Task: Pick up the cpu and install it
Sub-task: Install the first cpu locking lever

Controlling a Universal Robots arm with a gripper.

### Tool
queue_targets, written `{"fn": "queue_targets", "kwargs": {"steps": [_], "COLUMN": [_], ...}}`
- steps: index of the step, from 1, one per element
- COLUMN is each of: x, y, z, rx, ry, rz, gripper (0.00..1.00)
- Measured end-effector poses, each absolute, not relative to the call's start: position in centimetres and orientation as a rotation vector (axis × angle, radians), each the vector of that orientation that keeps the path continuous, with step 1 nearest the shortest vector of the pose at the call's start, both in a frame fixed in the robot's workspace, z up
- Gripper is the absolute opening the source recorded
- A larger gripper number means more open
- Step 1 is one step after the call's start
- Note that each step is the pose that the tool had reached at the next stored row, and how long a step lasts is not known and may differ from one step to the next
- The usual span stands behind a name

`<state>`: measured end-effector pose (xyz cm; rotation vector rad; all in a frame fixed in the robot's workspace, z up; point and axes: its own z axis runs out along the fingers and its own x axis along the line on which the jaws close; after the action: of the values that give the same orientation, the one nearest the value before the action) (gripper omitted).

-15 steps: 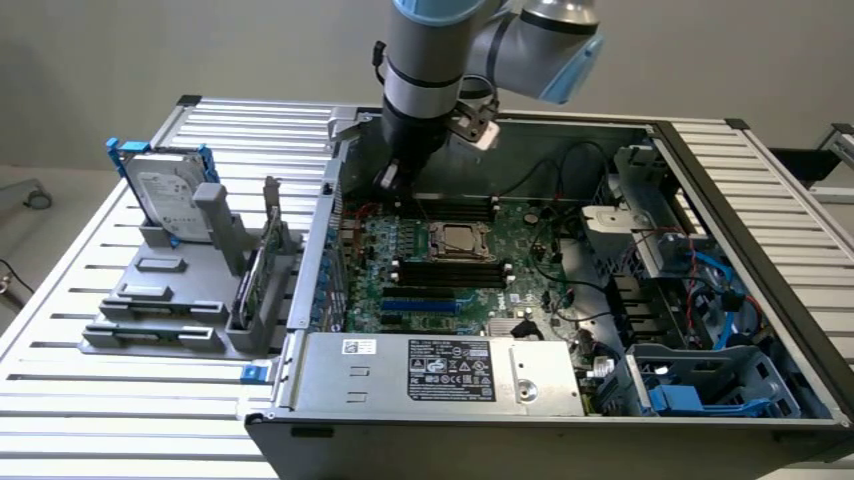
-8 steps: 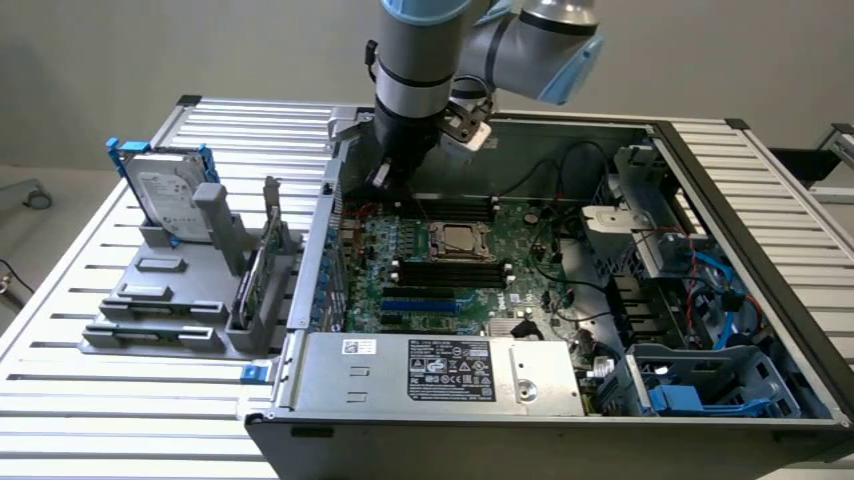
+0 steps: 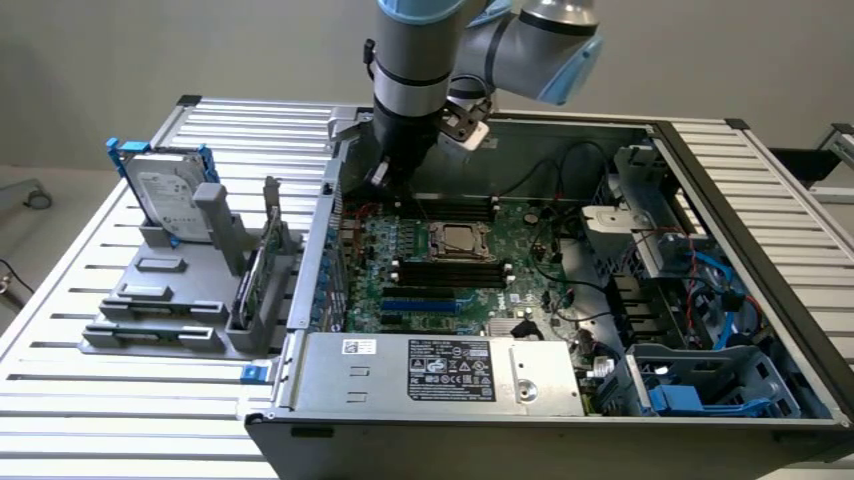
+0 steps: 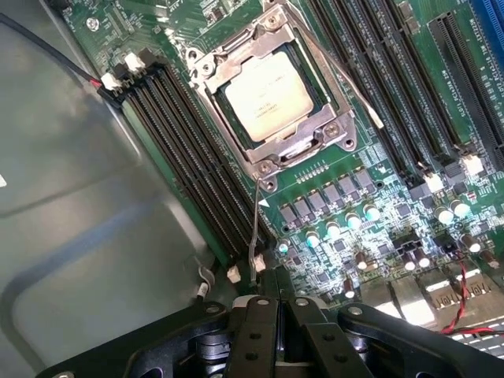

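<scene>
Claw (image 4: 272, 293) pressed together, empty; cpu (image 4: 268, 94) seated in socket (image 4: 342, 131), near claw, not touching.

Slatted table (image 3: 134, 420) carries computer case (image 3: 521, 145), grey fixture (image 3: 147, 320)

Printed text on metal cover's label
</scene>
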<state>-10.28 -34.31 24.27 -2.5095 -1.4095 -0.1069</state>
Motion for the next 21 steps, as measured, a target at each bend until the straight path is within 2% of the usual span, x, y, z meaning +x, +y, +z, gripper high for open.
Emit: {"fn": "queue_targets", "kwargs": {"steps": [12,21], "x": [-10.26,-10.16], "y": [-34.26,-34.18], "z": [24.28,24.27], "rx": [-2.54,-2.574], "ry": [-1.386,-1.362], "rz": [-0.155,-0.217], "gripper": [0.11,0.11]}}
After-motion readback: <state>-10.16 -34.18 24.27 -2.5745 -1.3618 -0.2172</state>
